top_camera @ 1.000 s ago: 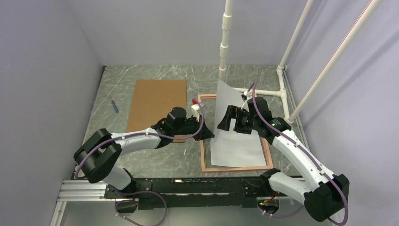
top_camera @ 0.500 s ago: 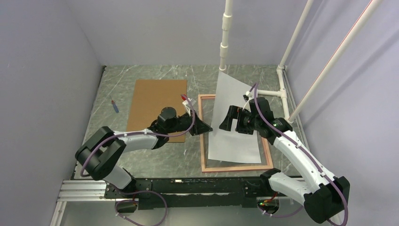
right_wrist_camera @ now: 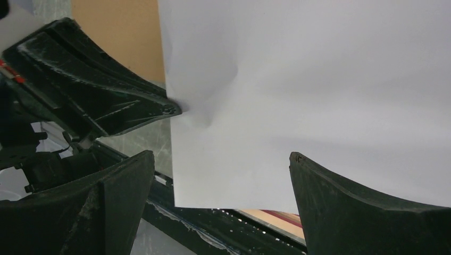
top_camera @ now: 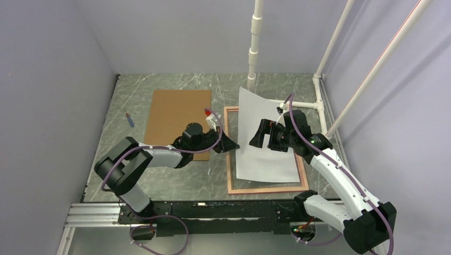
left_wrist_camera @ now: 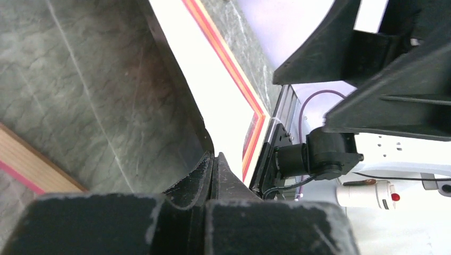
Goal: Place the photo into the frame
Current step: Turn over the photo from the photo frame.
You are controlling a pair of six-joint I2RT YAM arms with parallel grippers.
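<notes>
The photo point(top_camera: 266, 156) shows only its white back and slopes over the frame point(top_camera: 268, 189), its far edge raised. My left gripper point(top_camera: 234, 147) is shut on the photo's left edge. In the left wrist view the fingertips point(left_wrist_camera: 215, 158) pinch the sheet, and the white photo point(left_wrist_camera: 223, 101) runs away beside the frame's reddish edge point(left_wrist_camera: 234, 69). My right gripper point(top_camera: 256, 137) hangs open just above the photo, touching nothing. Its wrist view shows the gripper point(right_wrist_camera: 220, 180) spread wide over the photo point(right_wrist_camera: 298, 90), with the left arm's fingers point(right_wrist_camera: 106, 101) at the sheet's edge and a strip of frame point(right_wrist_camera: 276, 217) below.
A brown backing board point(top_camera: 178, 122) lies flat left of the frame, partly under my left arm. A small blue pen point(top_camera: 129, 120) lies near the left wall. White pipes point(top_camera: 254, 53) stand at the back and along the right side point(top_camera: 319, 101).
The left gripper has turned and shifted slightly, still holding the photo's edge. The photo's far edge has swung left and its near edge has pulled back. The right gripper has barely moved.
</notes>
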